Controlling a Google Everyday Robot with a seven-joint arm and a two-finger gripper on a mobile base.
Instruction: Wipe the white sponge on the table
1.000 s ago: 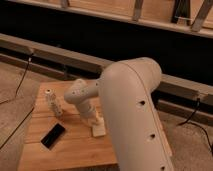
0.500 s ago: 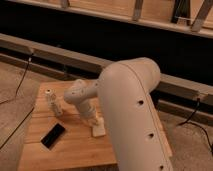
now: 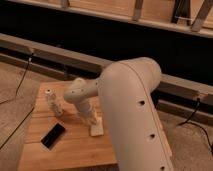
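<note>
Pressing onto the wooden counter (image 3: 75, 155) near its middle, the white sponge (image 3: 97, 131) is clamped in the shut pincer (image 3: 93, 121) (held low so wiping contact is made, probably), clear of the small bottle (image 3: 52, 102) and black slab (image 3: 53, 135).

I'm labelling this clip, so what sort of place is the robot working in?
Probably an indoor lab or test space: a small wooden table, loose cables on the floor, a long rail behind. The gripper is shut on the white sponge on that table.
</note>
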